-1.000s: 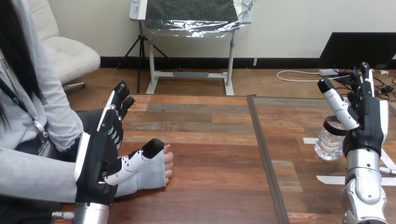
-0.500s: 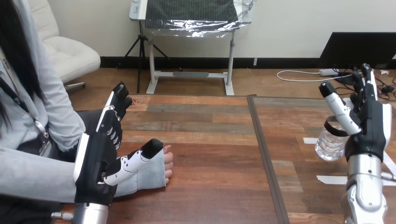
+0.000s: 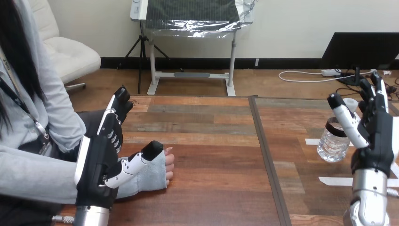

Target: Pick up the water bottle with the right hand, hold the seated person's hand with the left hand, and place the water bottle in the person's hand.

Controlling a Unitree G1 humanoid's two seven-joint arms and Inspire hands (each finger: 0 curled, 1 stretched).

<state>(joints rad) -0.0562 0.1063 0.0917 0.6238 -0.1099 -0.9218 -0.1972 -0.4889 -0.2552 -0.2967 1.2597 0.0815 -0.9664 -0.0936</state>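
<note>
A clear water bottle (image 3: 331, 143) with a white cap stands upright on the right part of the table. My right hand (image 3: 376, 136) is just to its right, open, fingers straight and pointing up, thumb reaching across the bottle's upper part. I cannot tell whether the thumb touches it. The person's hand (image 3: 168, 165) rests on the table at the left, its wrist in a grey sleeve. My left hand (image 3: 96, 165) stands open beside that wrist, fingers straight and pointing away, with the thumb lying over the sleeve.
White tape strips (image 3: 335, 181) mark the table around the bottle. A dark seam (image 3: 268, 160) runs front to back between the two tabletops. The person's torso and arm fill the left edge.
My right hand has drifted to the right, away from the bottle, so more of the bottle and its cap shows. The left hand and the person's hand have stayed put.
</note>
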